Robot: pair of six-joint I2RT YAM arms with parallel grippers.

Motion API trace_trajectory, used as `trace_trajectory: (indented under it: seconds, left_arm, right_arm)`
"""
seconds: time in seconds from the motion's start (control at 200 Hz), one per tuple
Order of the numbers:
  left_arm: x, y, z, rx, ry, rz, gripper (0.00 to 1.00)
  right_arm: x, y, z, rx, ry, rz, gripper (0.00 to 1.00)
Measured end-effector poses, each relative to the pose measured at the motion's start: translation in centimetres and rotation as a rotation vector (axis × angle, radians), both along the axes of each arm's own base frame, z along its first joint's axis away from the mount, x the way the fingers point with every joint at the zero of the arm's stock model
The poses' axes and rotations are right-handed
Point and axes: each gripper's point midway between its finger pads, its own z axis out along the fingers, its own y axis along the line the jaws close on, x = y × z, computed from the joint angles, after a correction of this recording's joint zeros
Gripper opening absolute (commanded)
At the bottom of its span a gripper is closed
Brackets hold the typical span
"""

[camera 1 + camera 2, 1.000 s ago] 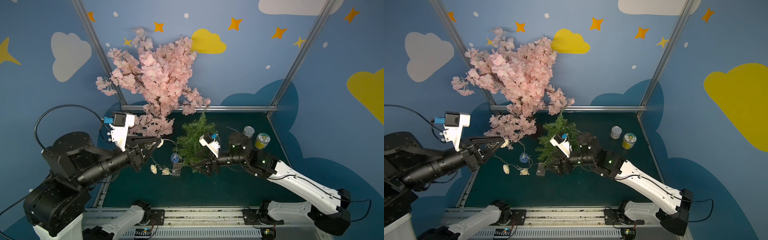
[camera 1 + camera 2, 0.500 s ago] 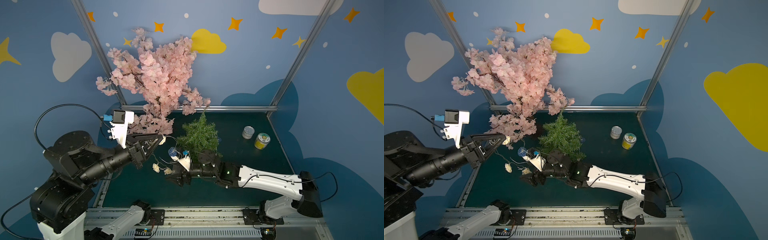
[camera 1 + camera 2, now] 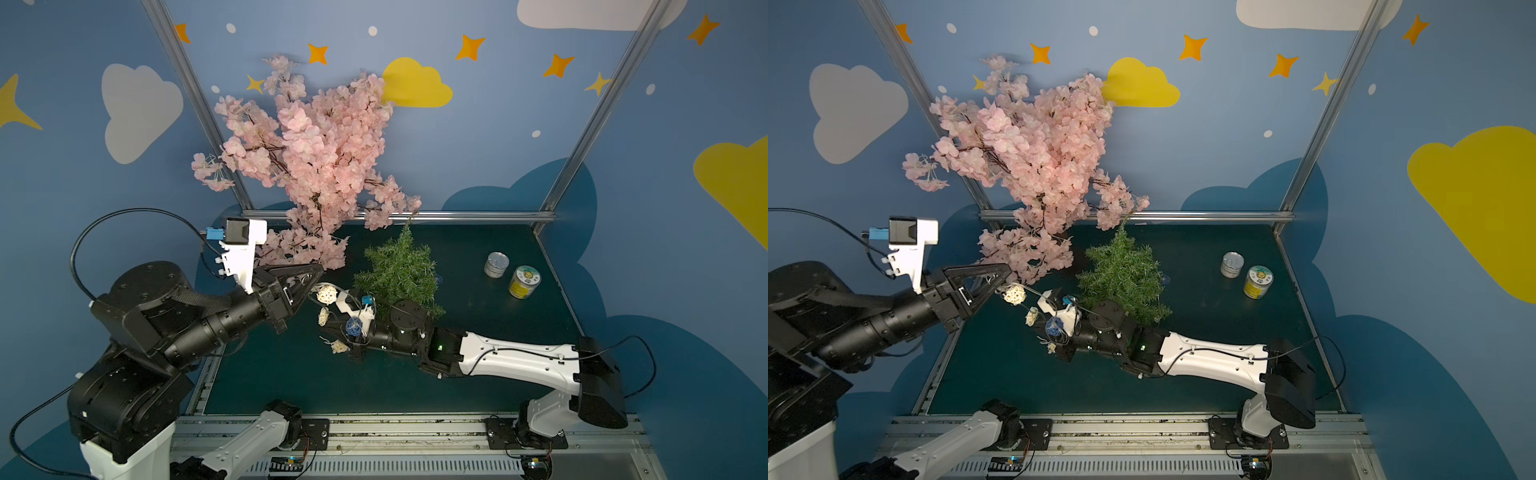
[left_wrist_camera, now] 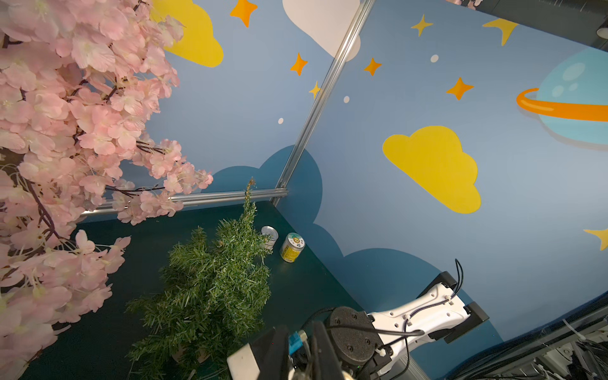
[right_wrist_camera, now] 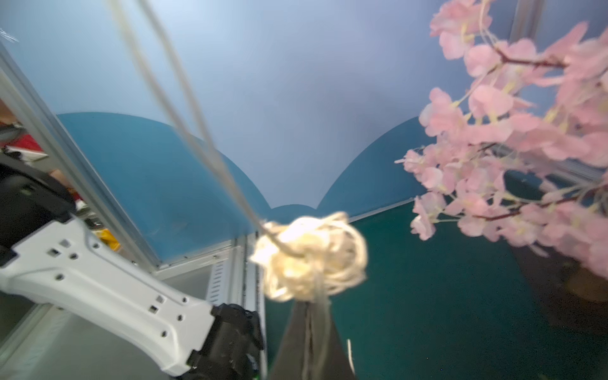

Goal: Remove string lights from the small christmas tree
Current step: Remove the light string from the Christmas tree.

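Note:
The small christmas tree (image 3: 399, 274) (image 3: 1125, 278) (image 4: 210, 289) stands upright mid-table, its pot mostly hidden behind my right arm. The string lights (image 3: 327, 295) (image 3: 1014, 294) hang left of it as thin wire with cream woven balls and a blue woven ball (image 3: 352, 327). My left gripper (image 3: 318, 274) (image 3: 1005, 276) (image 4: 296, 329) is raised at the upper end of the strand, jaws nearly together on the wire. My right gripper (image 3: 328, 330) (image 3: 1039, 328) (image 5: 311, 304) sits low in front of the tree, shut on the wire just behind a cream ball (image 5: 309, 260).
A big pink blossom tree (image 3: 311, 158) overhangs the back left, its lowest branches close above my left gripper. Two cans (image 3: 496, 265) (image 3: 524, 282) stand at the right edge of the dark green mat (image 3: 291, 374).
My right arm swung left from the tree's base to the hanging strand, and its jaws closed on the wire. My left gripper stayed nearly in place and tightened slightly.

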Motion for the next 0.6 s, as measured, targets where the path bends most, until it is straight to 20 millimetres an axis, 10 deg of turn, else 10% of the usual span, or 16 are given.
trace_trajectory:
  seconds: [0.19,0.346,0.601]
  left_arm:
    - [0.9,0.3,-1.7,0.028,0.026,0.037,0.18]
    - [1.6,0.1,-3.5,0.043,0.054,0.039,0.27]
    - [3.6,-1.2,-8.3,0.054,0.169,0.011,0.72]
  right_arm:
    - [-0.4,-2.8,-0.7,-0.013,0.001,-0.022,0.0]
    - [-1.0,-6.7,2.4,0.045,-0.016,-0.054,0.0]
    - [-1.6,-14.2,7.9,0.179,-0.043,-0.133,0.0]
